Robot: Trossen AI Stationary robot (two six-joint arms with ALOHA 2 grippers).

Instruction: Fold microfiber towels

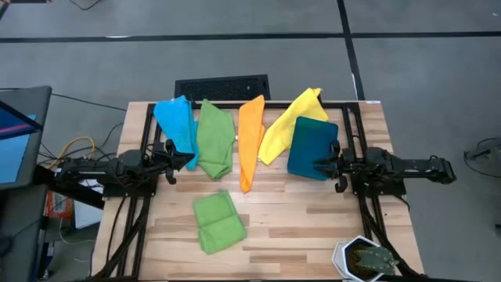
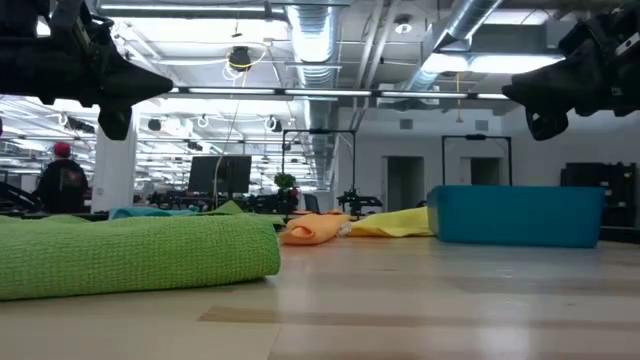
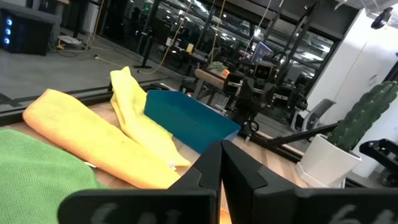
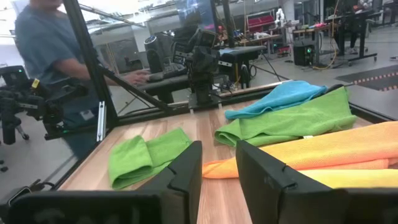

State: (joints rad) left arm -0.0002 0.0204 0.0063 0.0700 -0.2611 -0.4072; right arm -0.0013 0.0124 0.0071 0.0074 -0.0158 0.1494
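From above, four microfiber towels lie in a row along the far side of the table (image 1: 313,227) — light blue towel (image 1: 177,119), green towel (image 1: 214,139), orange towel (image 1: 250,139), yellow towel (image 1: 286,124) — with a folded green towel (image 1: 218,222) alone nearer the front. The teal bin (image 1: 312,147) sits just beside the yellow one. The left gripper (image 1: 174,157) hovers by the blue towel, fingers pressed together, empty; the right gripper (image 1: 329,168) hangs at the bin's edge

Low view: both grippers ride clear above the tabletop

Right wrist view: its fingers (image 4: 186,168) stand partly apart — holding nothing; a person (image 4: 53,56) stands beyond the table
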